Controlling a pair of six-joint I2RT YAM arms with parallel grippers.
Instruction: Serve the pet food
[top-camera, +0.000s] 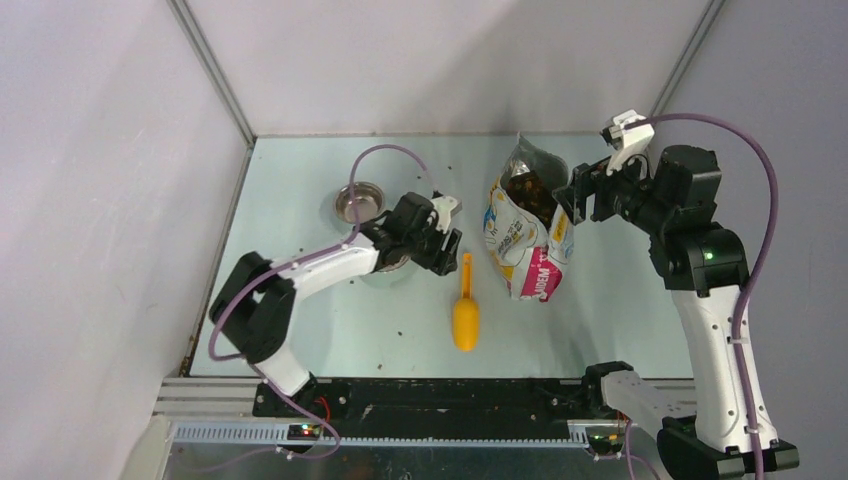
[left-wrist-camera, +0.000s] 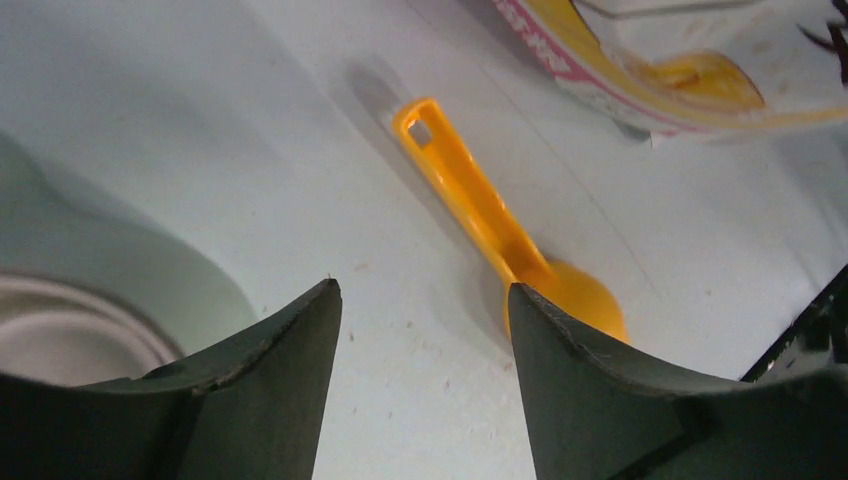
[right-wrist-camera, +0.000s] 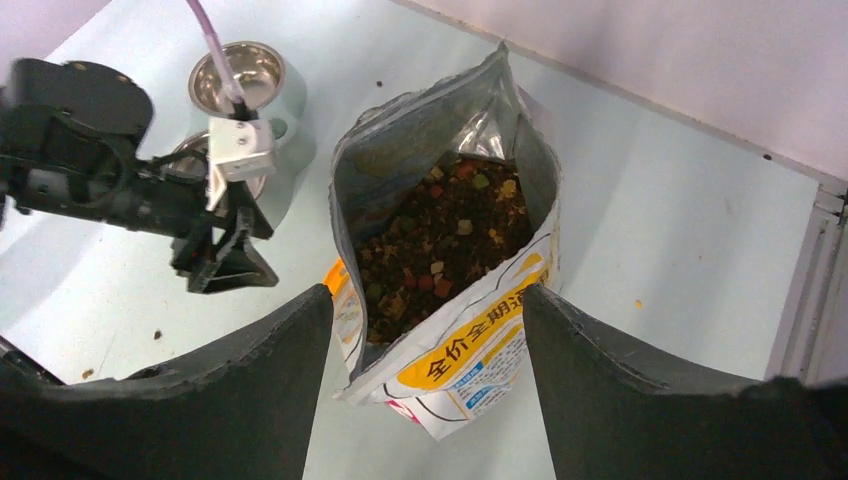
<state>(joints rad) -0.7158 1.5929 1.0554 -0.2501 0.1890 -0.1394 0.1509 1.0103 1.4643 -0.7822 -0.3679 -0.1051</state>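
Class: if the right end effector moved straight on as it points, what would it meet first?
Probably the front wall of the open foil bag, with the pet food just behind; depth is unclear.

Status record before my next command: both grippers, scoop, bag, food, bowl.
left gripper: open, empty, poised over the table near the scoop's handle
right gripper: open, holding nothing, facing the bag's mouth
scoop: orange, lying on the table, not held
bag: on the table right of the scoop, top open
pet food: inside the bag
steel bowl: left of the bag, no food visible in it
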